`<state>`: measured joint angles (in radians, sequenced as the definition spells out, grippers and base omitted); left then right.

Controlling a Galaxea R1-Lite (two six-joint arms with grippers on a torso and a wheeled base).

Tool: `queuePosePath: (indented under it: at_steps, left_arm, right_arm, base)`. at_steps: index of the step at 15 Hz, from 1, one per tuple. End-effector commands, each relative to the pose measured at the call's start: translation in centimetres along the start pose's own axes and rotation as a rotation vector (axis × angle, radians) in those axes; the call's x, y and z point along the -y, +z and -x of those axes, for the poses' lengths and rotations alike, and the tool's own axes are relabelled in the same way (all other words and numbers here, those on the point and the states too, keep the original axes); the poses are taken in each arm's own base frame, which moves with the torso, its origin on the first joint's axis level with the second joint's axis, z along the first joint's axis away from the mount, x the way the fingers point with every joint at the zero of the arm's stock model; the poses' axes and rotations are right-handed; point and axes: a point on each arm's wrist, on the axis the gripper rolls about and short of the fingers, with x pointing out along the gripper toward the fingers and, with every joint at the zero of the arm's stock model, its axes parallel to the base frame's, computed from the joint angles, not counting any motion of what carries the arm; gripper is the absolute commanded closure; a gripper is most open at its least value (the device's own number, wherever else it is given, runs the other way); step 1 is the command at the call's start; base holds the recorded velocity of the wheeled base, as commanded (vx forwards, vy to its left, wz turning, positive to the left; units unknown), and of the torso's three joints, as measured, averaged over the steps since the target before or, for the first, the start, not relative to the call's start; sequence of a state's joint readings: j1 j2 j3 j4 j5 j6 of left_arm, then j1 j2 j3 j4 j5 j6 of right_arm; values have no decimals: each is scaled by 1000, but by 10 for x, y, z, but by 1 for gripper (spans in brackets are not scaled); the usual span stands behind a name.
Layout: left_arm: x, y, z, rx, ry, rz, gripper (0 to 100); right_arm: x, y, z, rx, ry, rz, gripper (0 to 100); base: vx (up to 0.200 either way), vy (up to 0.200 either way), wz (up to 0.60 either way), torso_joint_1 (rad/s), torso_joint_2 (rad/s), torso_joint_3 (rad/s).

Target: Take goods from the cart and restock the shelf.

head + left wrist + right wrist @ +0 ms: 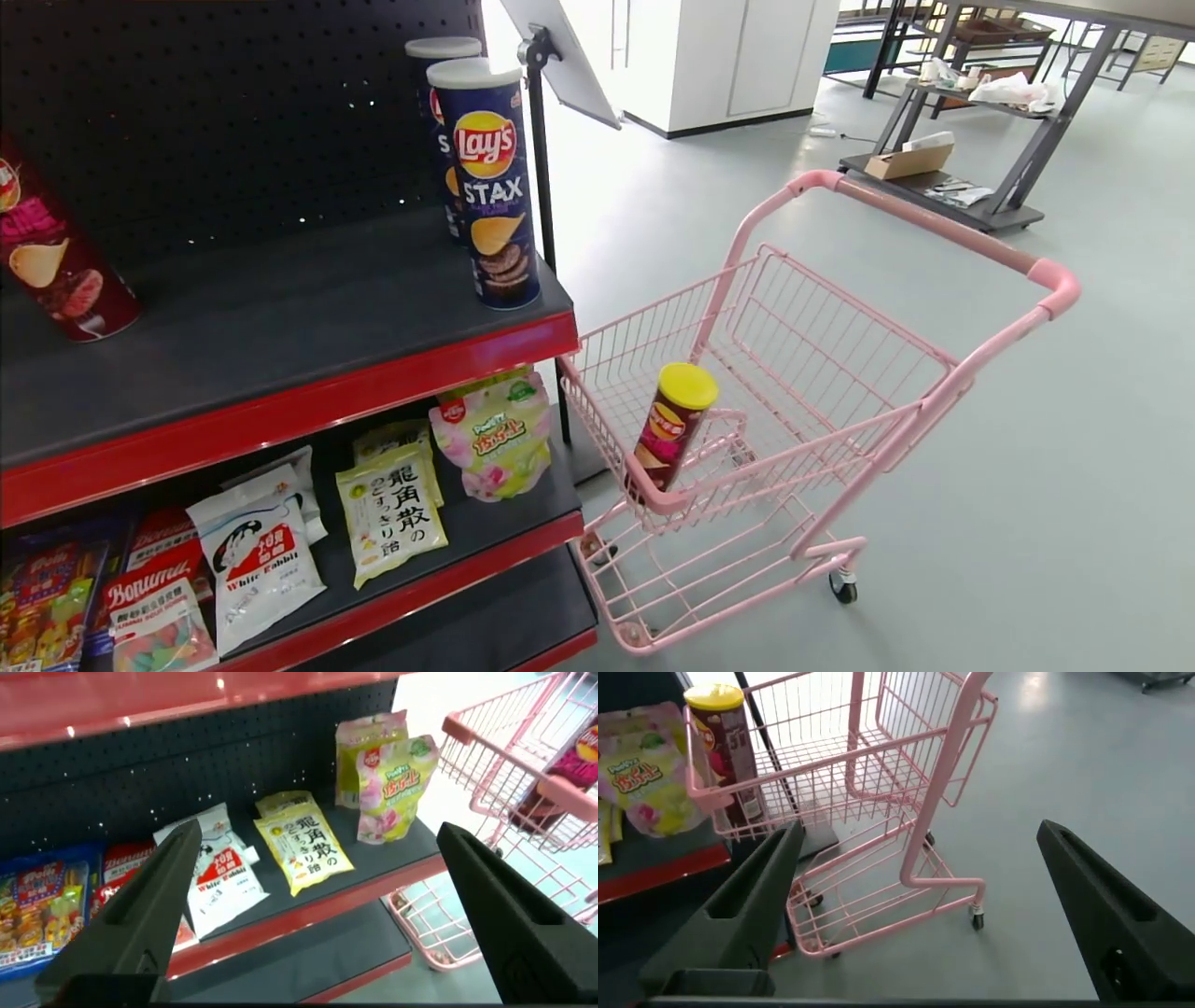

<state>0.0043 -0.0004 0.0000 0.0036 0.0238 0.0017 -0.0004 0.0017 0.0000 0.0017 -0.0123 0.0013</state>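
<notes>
A pink wire cart (pixel 840 373) stands to the right of the shelf. A dark red chip can with a yellow lid (pixel 672 425) leans in the cart's near left corner; the same can (pixel 724 751) also shows in the right wrist view. On the upper shelf board (pixel 280 327) stand two tall blue chip cans (pixel 490 182) and a red chip can (pixel 56 257). My left gripper (pixel 318 915) is open, low in front of the lower shelf's snack bags. My right gripper (pixel 920 910) is open, low before the cart (pixel 878 812), apart from it.
Snack bags (pixel 387 504) and candy packs lie on the lower shelf (pixel 485 551). A slanted sign on a pole (pixel 560 56) stands at the shelf's end. Metal tables (pixel 980 112) and a white cabinet are far back. Open grey floor lies right of the cart.
</notes>
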Motion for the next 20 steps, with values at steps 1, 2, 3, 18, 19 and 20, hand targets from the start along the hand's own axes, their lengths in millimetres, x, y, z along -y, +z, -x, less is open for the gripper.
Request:
queuePosePath:
  at_steps: [1, 2, 3, 18, 19, 20]
  left_arm:
    - [0, 0, 0, 0, 1, 0, 0]
    - [0, 0, 0, 0, 1, 0, 0]
    - [0, 0, 0, 0, 1, 0, 0]
    - [0, 0, 0, 0, 1, 0, 0]
    - [0, 0, 0, 0, 1, 0, 0]
    - [0, 0, 0, 0, 1, 0, 0]
  right_arm:
    - [0, 0, 0, -1, -1, 0, 0]
    - [0, 0, 0, -1, -1, 0, 0]
    - [0, 0, 0, -1, -3, 0, 0]
    - [-21, 198, -144, -114, 225, -234, 0]
    - [-29, 196, -164, -104, 304, -217, 0]
    - [-40, 181, -199, -116, 406, -193, 0]
  base:
    - [0, 0, 0, -183, 544, 369]
    - [0, 0, 0, -168, 549, 359]
    - [0, 0, 0, -163, 544, 369]
    - [0, 0, 0, -52, 199, 143]
    - [0, 0, 0, 0, 0, 0]
    - [0, 0, 0, 0, 0, 0]
